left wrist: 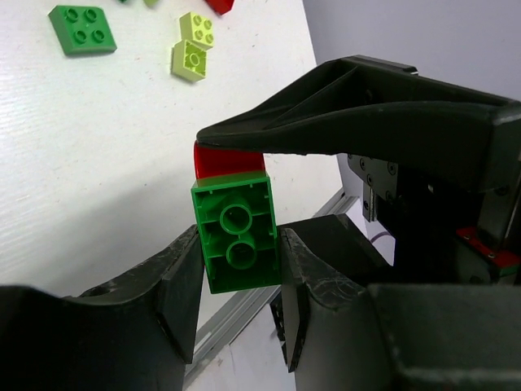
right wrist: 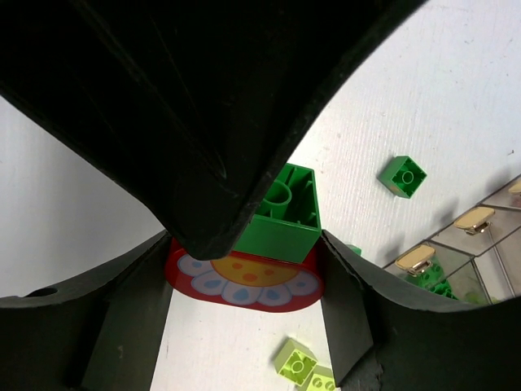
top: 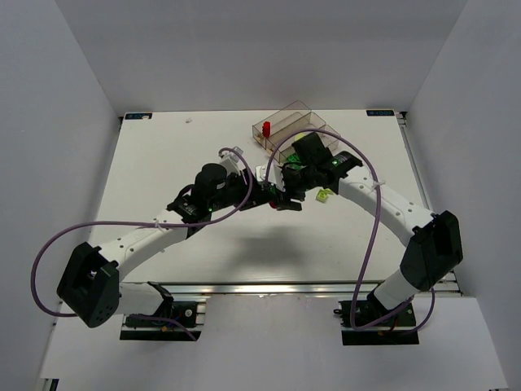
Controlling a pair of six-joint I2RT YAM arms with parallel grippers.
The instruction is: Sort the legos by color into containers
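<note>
Mid-table, the left gripper (left wrist: 240, 270) clamps a green brick (left wrist: 236, 232) while the right gripper (right wrist: 244, 273) pinches the red piece (right wrist: 242, 283) stuck to it, seemingly to split them. Sorting looks early: lime bricks (left wrist: 189, 59) and a loose green one (right wrist: 401, 175) lie outside the tray (top: 286, 112), which shows a red brick (top: 266, 128) and some green
</note>
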